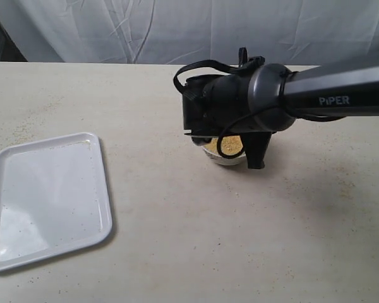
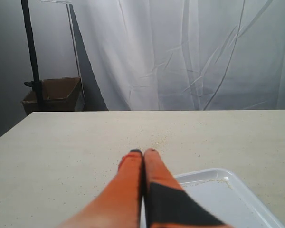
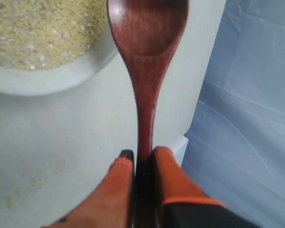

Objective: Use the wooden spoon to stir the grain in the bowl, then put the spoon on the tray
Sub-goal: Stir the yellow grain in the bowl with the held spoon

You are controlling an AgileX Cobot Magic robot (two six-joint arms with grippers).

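My right gripper [image 3: 143,154] is shut on the slim handle of the dark reddish-brown wooden spoon [image 3: 147,47]. The spoon's oval head hangs over the rim of the small white bowl [image 3: 47,80], beside the yellow grain [image 3: 38,28] heaped inside. In the exterior view the right arm covers most of the bowl [image 1: 224,158], with only some grain [image 1: 232,145] showing; the spoon is hidden there. The white tray [image 1: 50,196] lies far left on the table. My left gripper [image 2: 143,152] is shut on nothing, hovering near a corner of the tray [image 2: 228,190]. It does not show in the exterior view.
Spilled grains dot the beige table [image 1: 177,240] near the tray's far corner [image 1: 25,126]. A white curtain [image 1: 189,25] hangs behind the table. A brown cardboard box [image 2: 52,95] stands off the table's far side.
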